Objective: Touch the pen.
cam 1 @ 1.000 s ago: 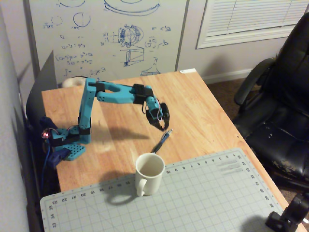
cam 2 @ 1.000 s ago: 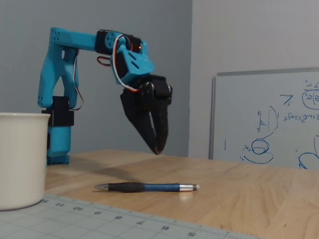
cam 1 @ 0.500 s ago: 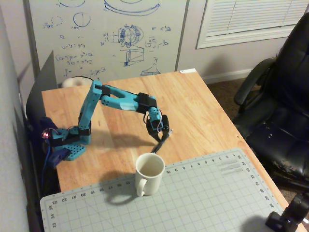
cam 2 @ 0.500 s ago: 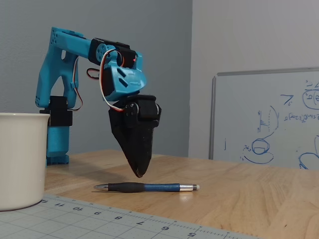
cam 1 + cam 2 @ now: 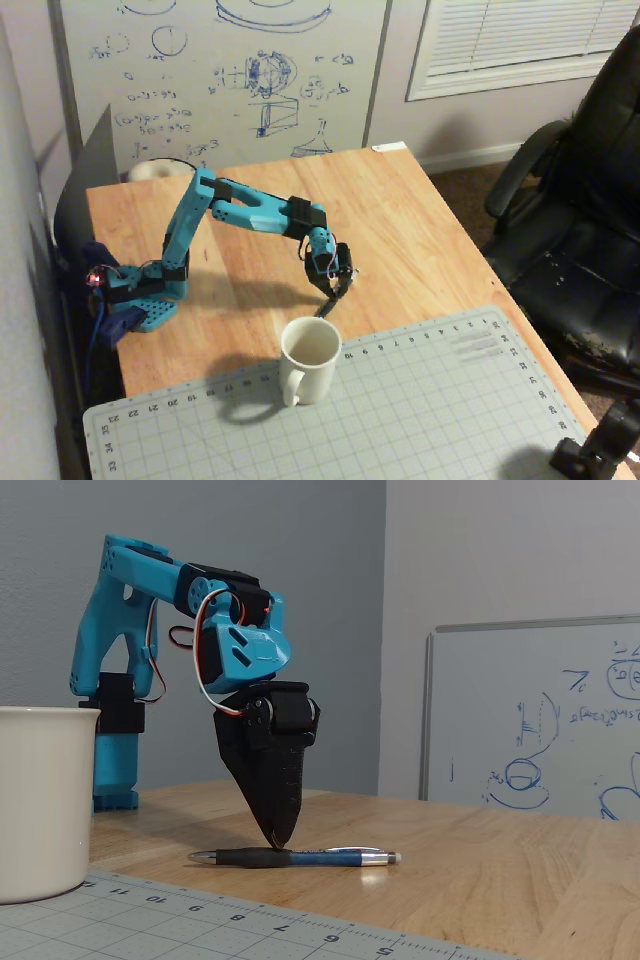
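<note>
Grid mat [image 5: 300, 925] fills the nearest strip of the low fixed view, with the white mug [image 5: 40, 800] standing on it at about nine o'clock from the frame's centre. Just beyond the mat's edge, on the bare wood of the bench [image 5: 500, 860], lies the pen [image 5: 295, 857], flat and roughly side-on to this camera, its dark grip toward the mug and its silvery end pointing off toward three o'clock. Directly above the grip hangs the tool [image 5: 277, 838], pointing straight down, its two black fingers drawn together into a single wedge with nothing between them. The tip looks to be at the pen's upper surface or a hair above it; from this angle I cannot tell whether contact is actually made. In the high fixed view the mug [image 5: 310, 360] sits near the mat's far edge, the tool [image 5: 331, 293] hangs just past it at about one o'clock, and the pen is partly in view beyond the mug there. At the bench's left edge stand the blue arm [image 5: 240, 205] and its base, and farther back the whiteboard [image 5: 230, 70] against the wall. My reading is that the approach is finished and the touch itself is the step in hand. What remains, if anything, calls for a very small, slow descent, kept vertical so the round barrel is pressed and not rolled aside.
</note>
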You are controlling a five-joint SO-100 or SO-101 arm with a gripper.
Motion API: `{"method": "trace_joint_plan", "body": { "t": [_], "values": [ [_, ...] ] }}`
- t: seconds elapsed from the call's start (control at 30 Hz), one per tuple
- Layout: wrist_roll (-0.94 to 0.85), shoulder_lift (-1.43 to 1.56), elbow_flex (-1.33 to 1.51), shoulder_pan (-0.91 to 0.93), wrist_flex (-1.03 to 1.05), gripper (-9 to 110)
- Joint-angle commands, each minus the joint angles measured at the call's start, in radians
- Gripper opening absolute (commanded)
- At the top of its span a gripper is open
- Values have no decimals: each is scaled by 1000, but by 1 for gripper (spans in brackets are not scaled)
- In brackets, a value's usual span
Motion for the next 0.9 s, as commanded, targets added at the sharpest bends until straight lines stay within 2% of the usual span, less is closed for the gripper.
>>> {"method": "trace_joint_plan", "body": {
  "t": [0.0,0.87],
  "values": [
    [-9,20,-80,11,-12,1],
    [-8,20,-69,12,-11,1]
  ]
}}
